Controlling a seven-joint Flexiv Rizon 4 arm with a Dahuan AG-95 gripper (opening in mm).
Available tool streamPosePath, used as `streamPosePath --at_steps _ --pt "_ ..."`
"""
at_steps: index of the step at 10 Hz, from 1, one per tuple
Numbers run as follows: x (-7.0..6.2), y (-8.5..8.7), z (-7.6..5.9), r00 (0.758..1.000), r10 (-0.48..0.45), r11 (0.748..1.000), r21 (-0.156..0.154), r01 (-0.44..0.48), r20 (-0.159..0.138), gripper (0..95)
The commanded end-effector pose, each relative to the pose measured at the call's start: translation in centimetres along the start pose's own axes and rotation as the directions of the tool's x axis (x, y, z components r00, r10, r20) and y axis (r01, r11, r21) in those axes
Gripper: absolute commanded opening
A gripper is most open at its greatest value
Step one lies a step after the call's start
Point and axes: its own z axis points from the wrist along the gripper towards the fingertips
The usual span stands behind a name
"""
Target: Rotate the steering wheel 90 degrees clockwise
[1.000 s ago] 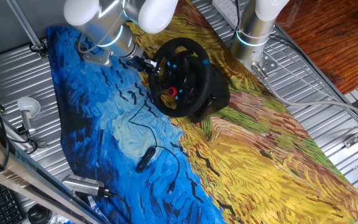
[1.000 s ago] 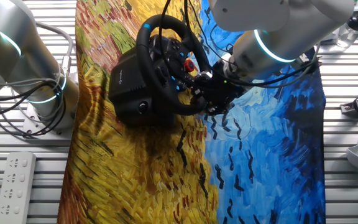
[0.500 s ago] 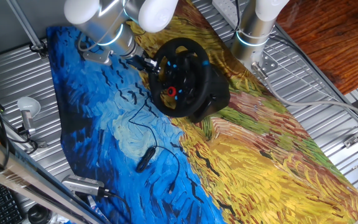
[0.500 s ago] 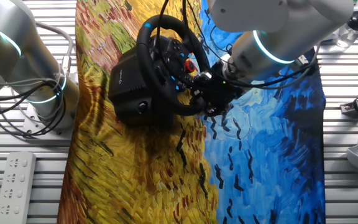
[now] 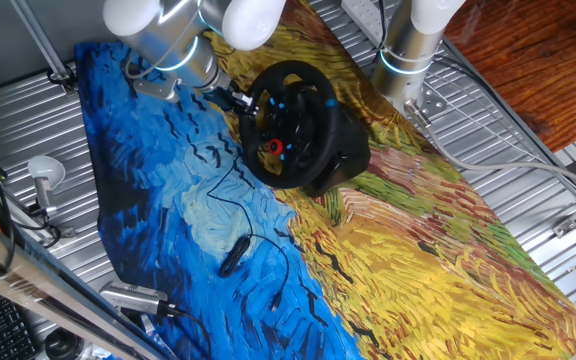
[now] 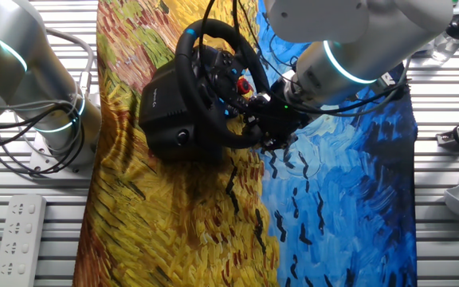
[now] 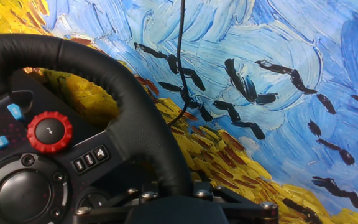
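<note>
The steering wheel (image 5: 303, 78) stands tilted on its bulky black base (image 5: 348, 150) in the middle of the painted cloth. Its hub shows blue-lit buttons and a red knob (image 7: 50, 132). My gripper (image 5: 245, 104) reaches in from the blue side and is shut on the wheel's rim at its upper left edge. From the other fixed view, the gripper (image 6: 255, 110) clamps the steering wheel (image 6: 183, 60) on the side facing the blue cloth. In the hand view the thick rim (image 7: 129, 106) runs down between the jaws of the gripper (image 7: 169, 193).
A small black cabled device (image 5: 232, 258) lies on the blue cloth, its thin cable (image 7: 181, 62) running toward the wheel. A second robot base (image 5: 408, 55) stands behind the wheel. A white power strip (image 6: 18, 231) lies off the cloth. A white tool (image 5: 43, 175) rests at left.
The wrist has hardly moved; the wheel and red knob look almost unmoved.
</note>
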Motion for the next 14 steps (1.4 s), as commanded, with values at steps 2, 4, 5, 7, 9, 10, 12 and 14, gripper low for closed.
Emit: streamPosePath --at_steps 2,4,5,7,9,10,12,14 --pt "0.20 -0.01 0.07 0.999 0.033 0.999 0.000 -0.033 -0.005 0.0" --pt "0.30 -0.02 0.07 0.999 0.047 0.999 0.003 -0.047 -0.011 0.0" --pt "0.44 -0.08 0.02 0.999 0.052 0.999 0.004 -0.052 -0.014 0.0" --pt "0.55 -0.10 0.00 0.998 0.065 0.998 0.002 -0.065 -0.016 0.0" --pt "0.57 -0.10 0.00 0.997 0.080 0.997 0.003 -0.080 -0.019 0.0" --pt "0.57 -0.10 0.00 0.996 0.082 0.997 0.006 -0.082 -0.021 0.0" --pt "0.58 -0.10 0.00 0.995 0.094 0.996 0.014 -0.093 -0.030 0.0" --pt "0.62 -0.11 -0.03 0.994 0.103 0.995 0.018 -0.103 -0.036 0.0"
